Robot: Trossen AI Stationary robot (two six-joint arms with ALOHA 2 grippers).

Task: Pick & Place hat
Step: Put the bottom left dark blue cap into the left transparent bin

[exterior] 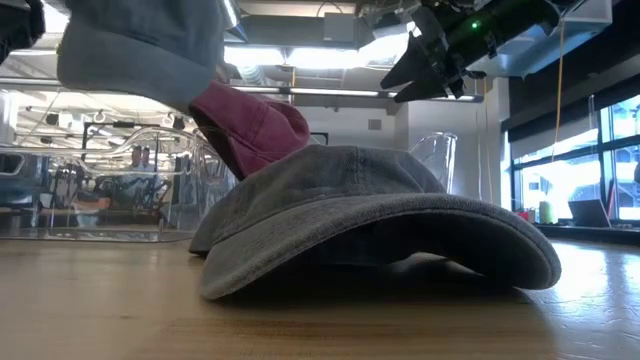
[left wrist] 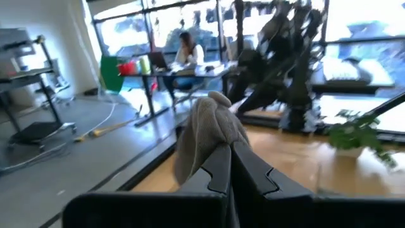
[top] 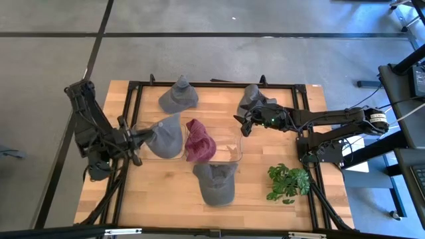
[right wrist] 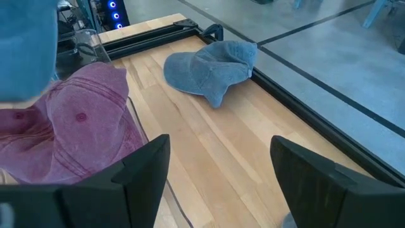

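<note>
Wooden tabletop point(top: 166, 179) framed by black rails carries a clear plastic bin point(top: 234, 154) at its centre and a small green plant point(top: 288, 182) near the front right corner.

Left gripper point(top: 147, 138) is over the bin's left end. Its fingers point(left wrist: 223, 166) are pressed together on a fold of a grey hat point(top: 169, 136), which hangs from them; the low view shows this hat point(exterior: 140, 45) lifted well clear of the table surface.

A maroon hat point(top: 199, 141) sits in the bin, draped partly over its front wall, just beside the held hat.

Right gripper point(top: 240, 123) hovers above the bin's right end, fingers point(right wrist: 142, 164) spread wide apart with nothing between them.

Three further grey hats lie on the wood: one point(top: 178, 96) at the back, left of centre; one point(top: 251, 96) at the back, right of centre, partly under the right arm; one point(top: 216, 182) in front of the bin, brim toward the low camera point(exterior: 370, 215).

Beyond the table, a person point(left wrist: 188, 50) is seated at a desk in the room, seen in the left wrist view.
</note>
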